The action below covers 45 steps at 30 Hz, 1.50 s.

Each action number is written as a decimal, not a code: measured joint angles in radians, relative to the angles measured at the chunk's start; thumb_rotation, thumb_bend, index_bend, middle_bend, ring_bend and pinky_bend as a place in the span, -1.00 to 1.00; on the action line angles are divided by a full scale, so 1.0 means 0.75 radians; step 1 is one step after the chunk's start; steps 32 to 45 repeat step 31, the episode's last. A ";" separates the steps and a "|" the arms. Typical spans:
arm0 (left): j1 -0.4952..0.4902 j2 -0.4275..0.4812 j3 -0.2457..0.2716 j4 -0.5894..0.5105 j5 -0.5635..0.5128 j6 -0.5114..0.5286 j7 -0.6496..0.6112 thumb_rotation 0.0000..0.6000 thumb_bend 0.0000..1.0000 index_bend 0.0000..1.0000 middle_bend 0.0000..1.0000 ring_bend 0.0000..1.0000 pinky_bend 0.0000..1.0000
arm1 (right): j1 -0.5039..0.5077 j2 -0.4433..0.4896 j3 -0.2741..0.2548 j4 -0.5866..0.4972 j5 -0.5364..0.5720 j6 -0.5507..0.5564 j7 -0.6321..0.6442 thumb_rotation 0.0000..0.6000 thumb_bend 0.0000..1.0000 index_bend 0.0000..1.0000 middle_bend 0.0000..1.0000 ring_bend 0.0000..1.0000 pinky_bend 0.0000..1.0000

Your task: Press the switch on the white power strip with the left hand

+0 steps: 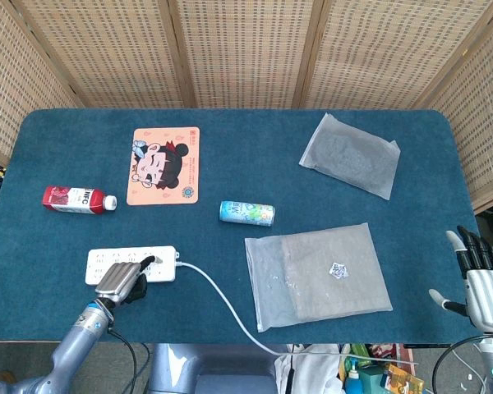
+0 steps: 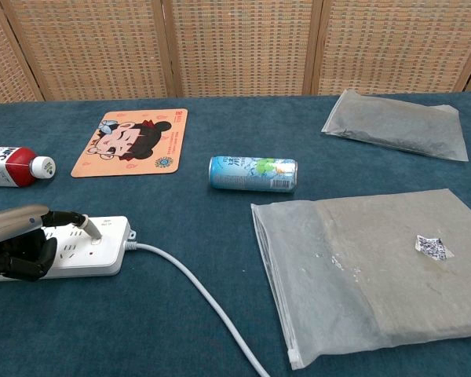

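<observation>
The fingers [image 1: 140, 264] of the left hand [image 1: 119, 281] were mostly curled under the palm in the head view, with one stretched forward so its tip lay over the cable end of the white power strip [image 1: 131, 263]. The strip lay near the front left of the blue table [image 1: 230, 156], its white cable [image 1: 222, 305] trailing off the front edge. From above, the tip hid the switch, so I could not tell whether it was pressed down. The right hand [image 1: 476, 279] hung off the table's right front corner, fingers apart and holding nothing. Behind the strip lay a red bottle [image 1: 78, 199], a cartoon mat [image 1: 163, 165] and a can [image 1: 246, 213] on its side; two plastic bags [image 1: 316, 273] lay to the right.

In the chest view the left hand [image 2: 20, 242] rested over the near half of the power strip [image 2: 94, 250]. The extended fingertip [image 2: 89, 227] pointed down at the strip's top face close to the cable end, touching it or just above it; the gap was too small to judge. The other fingers were folded together, gripping nothing. The right hand did not show here.

By my reading the reach was complete and the finger sat on or at the switch. Whether the press itself had been made could not be read from either view.
</observation>
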 measured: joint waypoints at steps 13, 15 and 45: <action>0.131 0.084 -0.074 -0.027 0.464 0.385 -0.415 1.00 -0.99 -1.00 -0.76 -0.77 -0.84 | -0.005 0.009 -0.002 -0.009 -0.011 0.013 0.015 1.00 -1.00 -1.00 -1.00 -1.00 -1.00; 0.155 0.137 -0.074 -0.030 0.527 0.447 -0.465 1.00 -1.00 -1.00 -1.00 -1.00 -1.00 | -0.006 0.010 -0.004 -0.012 -0.016 0.015 0.016 1.00 -1.00 -1.00 -1.00 -1.00 -1.00; 0.403 0.403 0.012 0.123 0.656 0.707 -0.444 1.00 -1.00 -1.00 -1.00 -1.00 -1.00 | -0.018 0.008 -0.012 -0.026 -0.044 0.045 0.015 1.00 -1.00 -1.00 -1.00 -1.00 -1.00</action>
